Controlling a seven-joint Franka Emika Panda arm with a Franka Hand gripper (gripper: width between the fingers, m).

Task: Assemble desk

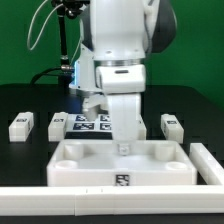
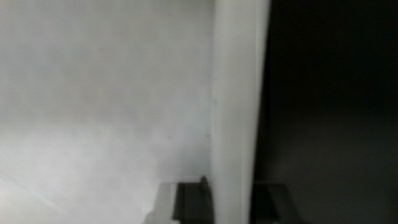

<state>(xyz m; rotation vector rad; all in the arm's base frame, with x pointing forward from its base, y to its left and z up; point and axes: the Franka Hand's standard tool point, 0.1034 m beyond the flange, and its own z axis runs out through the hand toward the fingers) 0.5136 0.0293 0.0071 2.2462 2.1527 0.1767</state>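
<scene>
The white tray-like desk tabletop [image 1: 85, 166] lies at the front of the black table, with a tag on its front wall. My gripper [image 1: 123, 148] reaches straight down onto the middle of its back rim. In the wrist view the tabletop [image 2: 107, 100] fills one side. Its thin rim wall [image 2: 237, 100] runs between my two dark fingers [image 2: 192, 205], which press on either side of it. My gripper [image 2: 231, 205] is shut on this rim. Four small white legs lie behind: two on the exterior view's left [image 1: 21, 125] [image 1: 57, 126] and two on its right [image 1: 172, 125].
The marker board [image 1: 88, 124] lies flat behind the tabletop, partly hidden by my arm. A white border rail [image 1: 60, 197] runs along the front edge and up the exterior view's right side [image 1: 208, 162]. A dark stand rises at the back [image 1: 63, 50].
</scene>
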